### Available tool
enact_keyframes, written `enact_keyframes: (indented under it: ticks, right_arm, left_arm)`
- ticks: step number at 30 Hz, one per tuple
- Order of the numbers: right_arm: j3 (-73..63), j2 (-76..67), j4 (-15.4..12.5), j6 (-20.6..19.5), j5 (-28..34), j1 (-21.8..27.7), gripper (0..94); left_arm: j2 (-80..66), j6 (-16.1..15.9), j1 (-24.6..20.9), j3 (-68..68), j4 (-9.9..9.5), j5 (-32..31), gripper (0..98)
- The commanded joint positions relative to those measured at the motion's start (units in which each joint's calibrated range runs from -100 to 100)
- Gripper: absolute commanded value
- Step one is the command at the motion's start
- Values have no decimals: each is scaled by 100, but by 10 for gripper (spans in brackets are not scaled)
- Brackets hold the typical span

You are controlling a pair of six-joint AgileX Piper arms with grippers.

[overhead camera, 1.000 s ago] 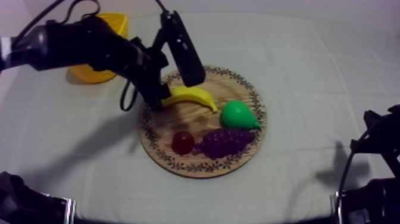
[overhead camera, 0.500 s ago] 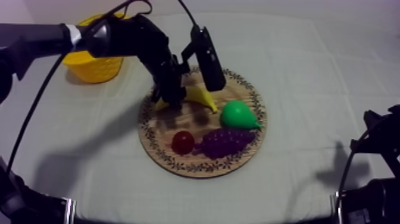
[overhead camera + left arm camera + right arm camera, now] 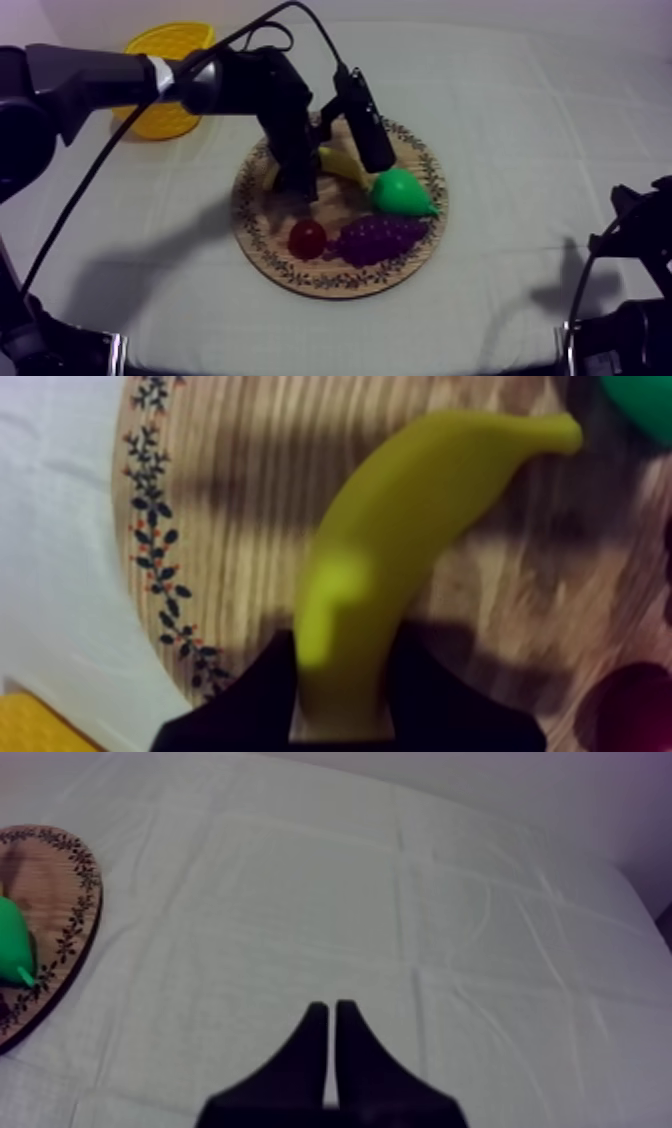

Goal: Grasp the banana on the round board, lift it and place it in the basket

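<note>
The yellow banana (image 3: 346,165) lies on the round wooden board (image 3: 340,285), in its far half. My left gripper (image 3: 300,188) has come down over the banana's left end. In the left wrist view its black fingers (image 3: 250,696) press both sides of the banana (image 3: 400,546), shut on it, with the fruit resting on the board (image 3: 200,476). The yellow basket (image 3: 150,118) stands at the far left of the table, partly hidden behind my left arm. My right gripper (image 3: 332,1014) is shut on nothing over bare cloth, right of the board (image 3: 60,902).
A green pear (image 3: 400,192) lies just right of the banana. A bunch of purple grapes (image 3: 378,238) and a small red fruit (image 3: 307,238) sit on the board's near half. My right arm (image 3: 640,250) rests at the lower right.
My left arm has come down over the banana. Its fingers now grip the banana's left end. The right arm has not moved.
</note>
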Motion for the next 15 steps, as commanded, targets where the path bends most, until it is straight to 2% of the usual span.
enact_keyframes:
  ticks: [1, 8, 15]
  right_arm:
    - [5, -5, 1, 1, 1, 3, 4]
    - [5, -5, 1, 1, 1, 3, 4]
    - [5, -5, 1, 1, 1, 3, 4]
  left_arm:
    - [-61, 201, 11, -19, -85, 32, 260]
    - [-817, 411, -58, -273, -383, 377, 197]
    - [-1675, 280, -640, -709, -505, 697, 201]
